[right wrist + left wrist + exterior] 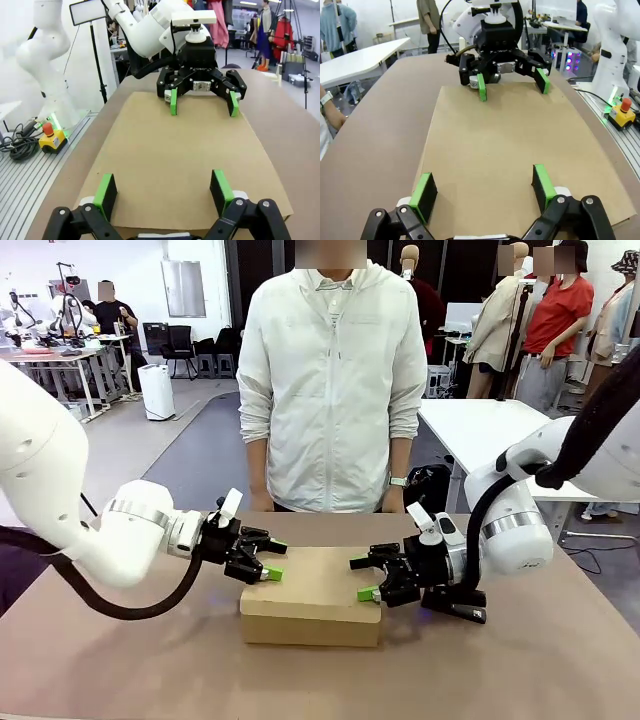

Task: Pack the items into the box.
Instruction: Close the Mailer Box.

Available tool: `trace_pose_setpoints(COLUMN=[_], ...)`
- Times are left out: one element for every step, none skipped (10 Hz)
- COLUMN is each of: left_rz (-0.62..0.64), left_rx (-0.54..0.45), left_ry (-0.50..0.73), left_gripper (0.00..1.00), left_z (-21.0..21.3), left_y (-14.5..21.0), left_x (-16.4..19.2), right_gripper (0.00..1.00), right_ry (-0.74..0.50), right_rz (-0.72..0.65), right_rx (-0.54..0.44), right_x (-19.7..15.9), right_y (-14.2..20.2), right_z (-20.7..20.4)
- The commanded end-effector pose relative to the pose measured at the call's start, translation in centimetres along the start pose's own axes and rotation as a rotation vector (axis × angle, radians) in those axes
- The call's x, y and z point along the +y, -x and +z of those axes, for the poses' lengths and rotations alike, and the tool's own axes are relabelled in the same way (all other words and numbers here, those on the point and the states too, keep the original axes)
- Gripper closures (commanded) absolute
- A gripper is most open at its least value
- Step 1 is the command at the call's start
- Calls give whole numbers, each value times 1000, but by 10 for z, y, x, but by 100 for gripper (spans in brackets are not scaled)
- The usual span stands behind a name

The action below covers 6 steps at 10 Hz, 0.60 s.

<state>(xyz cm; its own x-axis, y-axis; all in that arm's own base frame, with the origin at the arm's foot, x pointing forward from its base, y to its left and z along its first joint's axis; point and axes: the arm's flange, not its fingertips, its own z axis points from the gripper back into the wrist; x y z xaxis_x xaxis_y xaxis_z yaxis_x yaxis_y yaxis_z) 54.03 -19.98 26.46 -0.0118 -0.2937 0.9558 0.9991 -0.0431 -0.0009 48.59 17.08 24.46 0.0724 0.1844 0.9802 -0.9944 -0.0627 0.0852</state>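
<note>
The box [310, 605] lies shut in the middle of the table, its flat brown lid facing up. My left gripper [272, 561] is open over the lid's left end, its green pads [425, 190] spread wide above the cardboard [495, 150]. My right gripper [363, 578] is open over the right end, facing the left one across the lid [175, 155]. Each wrist view shows the other gripper across the lid: the right gripper [512, 85] and the left gripper [202, 102]. Neither holds anything. I cannot tell whether the pads touch the lid. The items are out of view.
A person in a white jacket [335, 380] stands at the far edge of the table, arms down. A black object [455, 605] lies on the table under my right wrist. Bare tabletop [120, 660] lies in front of the box and to its left.
</note>
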Motion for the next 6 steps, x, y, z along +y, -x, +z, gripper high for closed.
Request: trace_pose_setpoints(left_rz=[23, 24, 40, 114, 179, 363], left_rx=[48, -1, -76, -174, -194, -167], left_ry=[-19, -31, -45, -20, -13, 28], left_gripper=[0, 0, 0, 0, 0, 0], left_z=[8, 16, 29, 50, 73, 96], left_y=[26, 22, 13, -6, -20, -32], left_x=[0, -4, -11, -21, -30, -36], right_gripper=[0, 0, 0, 0, 0, 0], right_ry=[-4, -21, 20, 32, 34, 34], right_rz=[-4, -23, -82, -238, -363, -537], right_rx=[30, -22, -95, -145, -158, -150], right_x=[-4, -2, 0, 3, 10, 16], right_y=[8, 3, -11, -38, -62, -90], right_z=[3, 10, 21, 40, 62, 84])
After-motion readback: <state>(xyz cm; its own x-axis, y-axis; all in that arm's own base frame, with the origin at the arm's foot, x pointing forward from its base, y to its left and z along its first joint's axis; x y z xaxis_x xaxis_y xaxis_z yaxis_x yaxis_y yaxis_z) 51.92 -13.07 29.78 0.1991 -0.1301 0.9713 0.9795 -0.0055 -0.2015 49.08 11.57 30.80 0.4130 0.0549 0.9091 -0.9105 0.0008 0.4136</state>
